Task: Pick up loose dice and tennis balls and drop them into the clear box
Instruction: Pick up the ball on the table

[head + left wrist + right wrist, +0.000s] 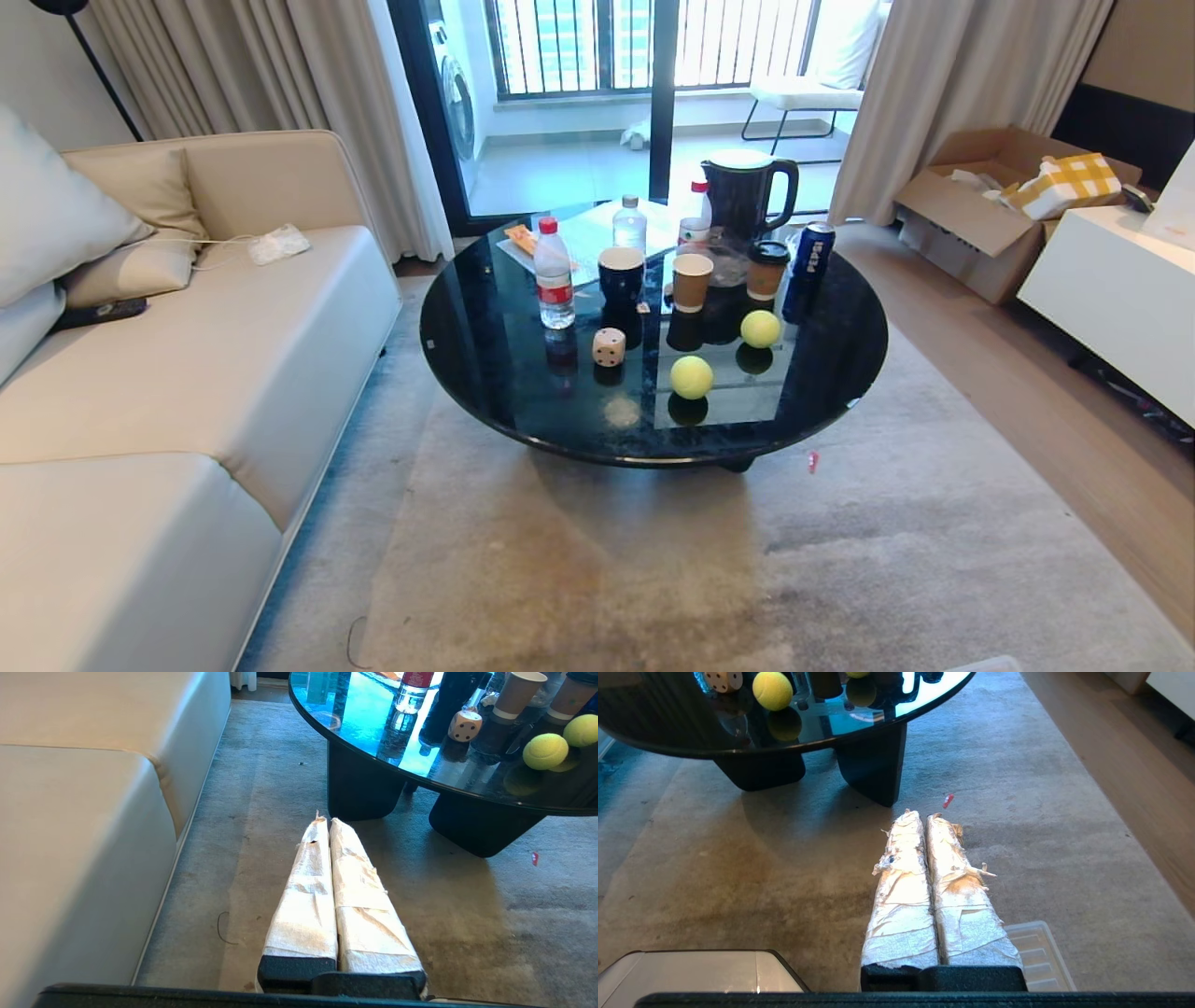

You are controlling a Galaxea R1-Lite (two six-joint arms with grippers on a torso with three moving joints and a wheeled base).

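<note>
Round black desk carried one beige die and two tennis balls near its front edge among cups and bottles; left gripper and right gripper hung over the carpet, fingers together, empty.

On the surface: beige die toward the left, just in front of a water bottle; two tennis balls to its right (one nearer, one farther back). Behind them, cups, a can, a kettle. Sofa along the left, cardboard box far right.
</note>
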